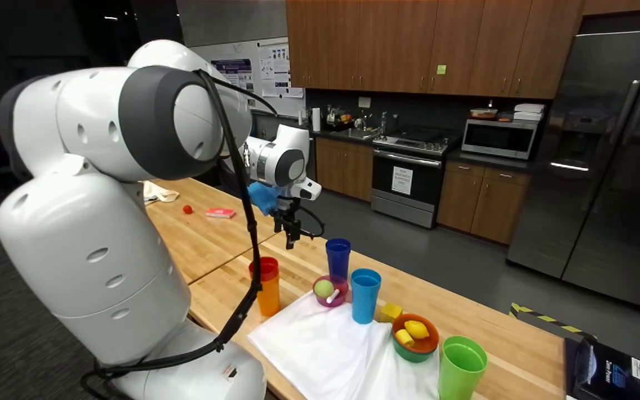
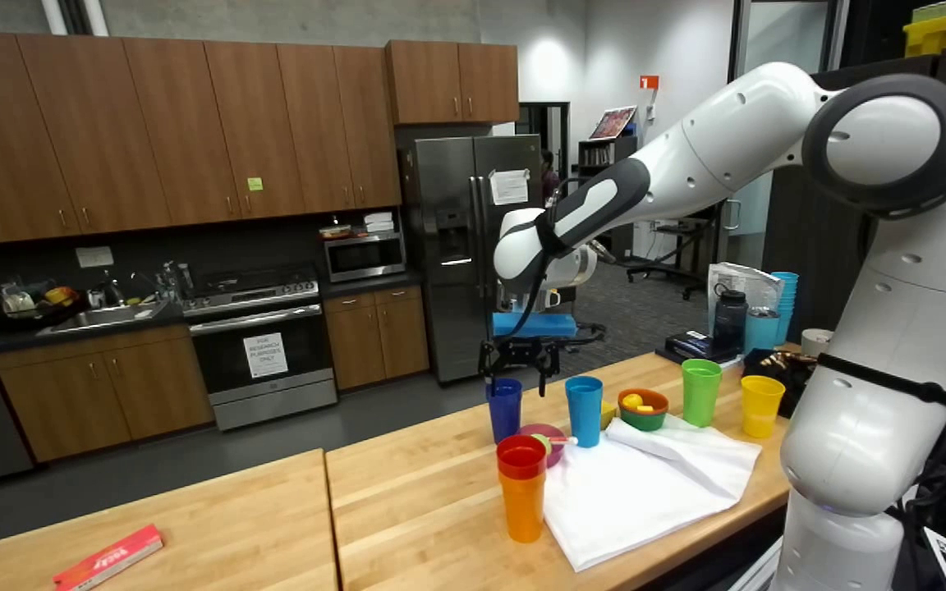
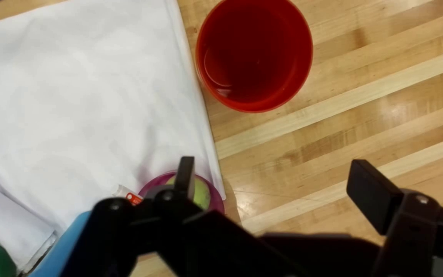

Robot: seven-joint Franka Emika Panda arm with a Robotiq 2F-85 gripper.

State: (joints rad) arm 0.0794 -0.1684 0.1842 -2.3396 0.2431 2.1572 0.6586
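I have my gripper [image 3: 273, 184] hanging above the table [image 2: 407, 492], its 2 fingers [image 3: 373, 194] spread wide, with tabletop showing between the tips in my wrist view. Near it stands the dark blue cup [image 2: 505, 417], upright and close to the table's far edge in both exterior views. Just beside that cup I see the purple bowl [image 1: 343, 285], holding a green ball [image 1: 324, 289] and a white stick [image 1: 333, 297] that pokes over the rim; from the wrist, 1 fingertip blocks part of the ball. A red cup [image 2: 521, 456] sits nested in an orange cup [image 2: 523, 509], upright, just beside the white cloth [image 2: 645, 501]. Next I get the light blue cup [image 1: 365, 297], then a yellow block [image 1: 391, 312], then an orange bowl [image 1: 433, 339] nested in a green bowl [image 1: 415, 354], with 2 yellow pieces [image 1: 416, 329] inside. Further out I have a green cup [image 1: 460, 369] and a yellow cup [image 2: 762, 410], upright, and a red packet [image 2: 109, 560] lying past the table's seam. A stove [image 2: 309, 349] and a fridge [image 1: 598, 172] stand behind.
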